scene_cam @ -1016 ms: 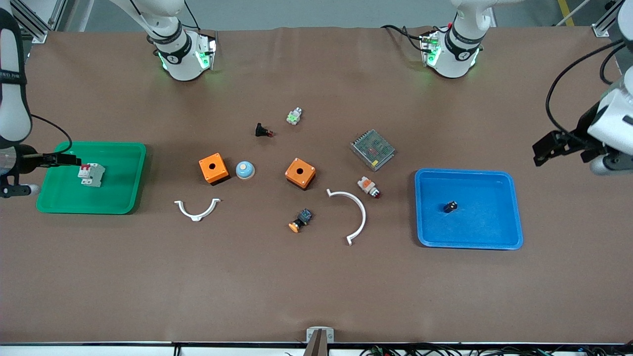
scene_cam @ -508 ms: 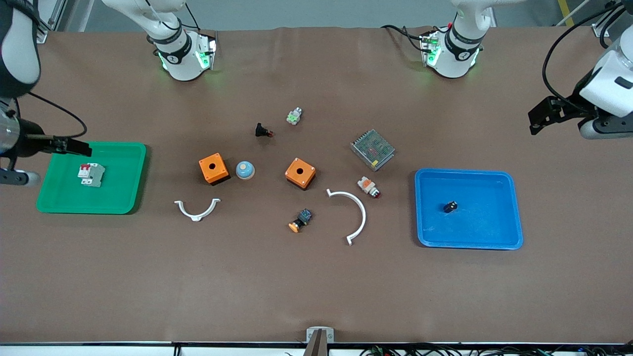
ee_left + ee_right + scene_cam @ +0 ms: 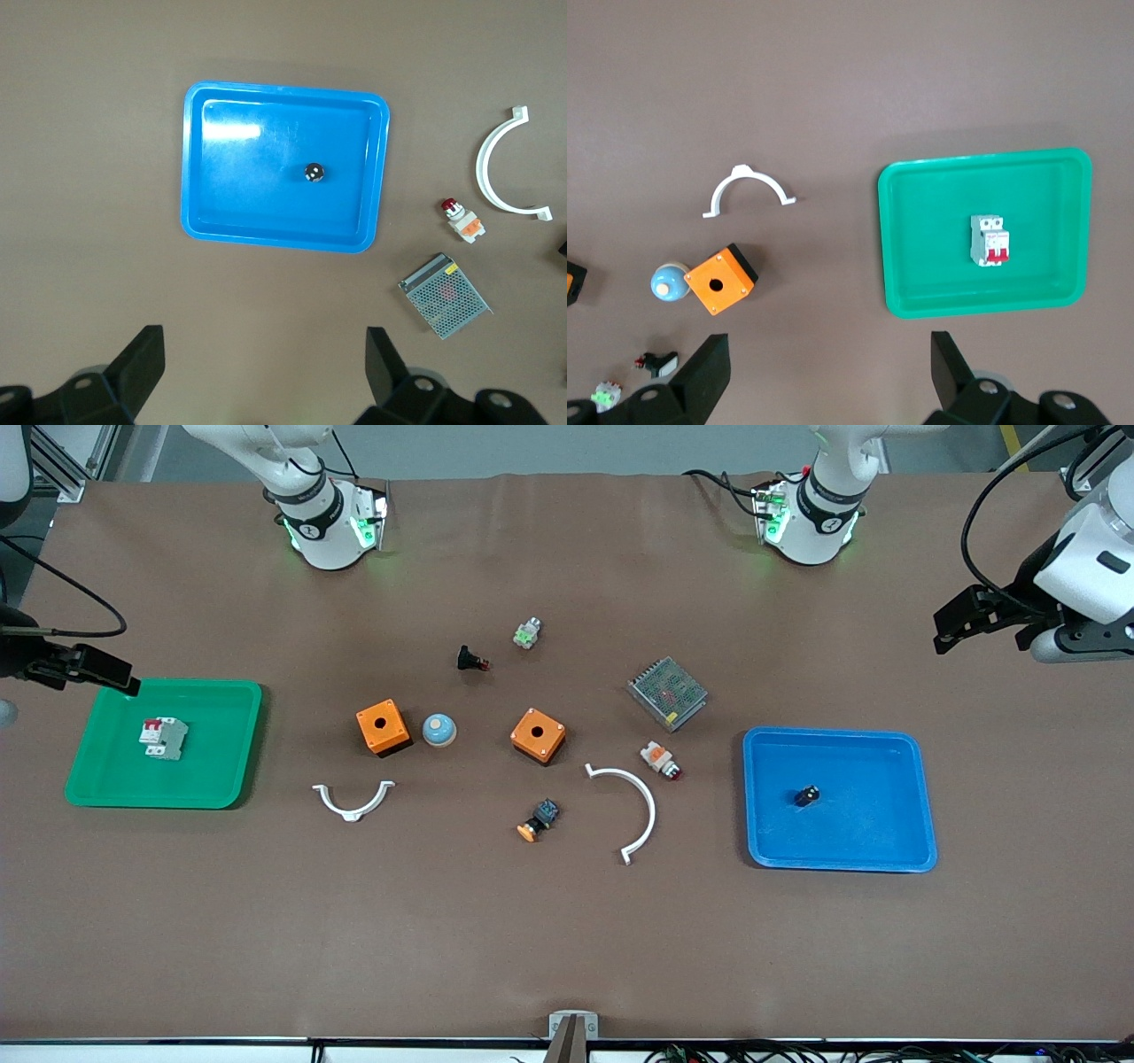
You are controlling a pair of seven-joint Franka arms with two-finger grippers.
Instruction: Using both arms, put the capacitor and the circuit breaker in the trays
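The circuit breaker (image 3: 163, 737), a white-grey block with red levers, lies in the green tray (image 3: 221, 788) at the right arm's end of the table. It also shows in the right wrist view (image 3: 989, 239). The capacitor (image 3: 806, 795), a tiny black cylinder, lies in the blue tray (image 3: 886, 850) at the left arm's end and shows in the left wrist view (image 3: 314, 172). My right gripper (image 3: 120, 676) (image 3: 830, 367) is open and empty, high over the green tray's edge. My left gripper (image 3: 952, 624) (image 3: 264, 372) is open and empty, high over bare table beside the blue tray.
Between the trays lie two orange boxes (image 3: 383, 727) (image 3: 538, 735), a blue dome button (image 3: 438, 730), two white arcs (image 3: 353, 801) (image 3: 633, 810), a mesh-covered unit (image 3: 667, 693), a white-and-orange part (image 3: 661, 759), a black flared part (image 3: 471, 660) and an orange push button (image 3: 539, 820).
Both grippers have lifted and drawn away from their trays. The right one has left the circuit breaker's side. The breaker and the capacitor have not moved.
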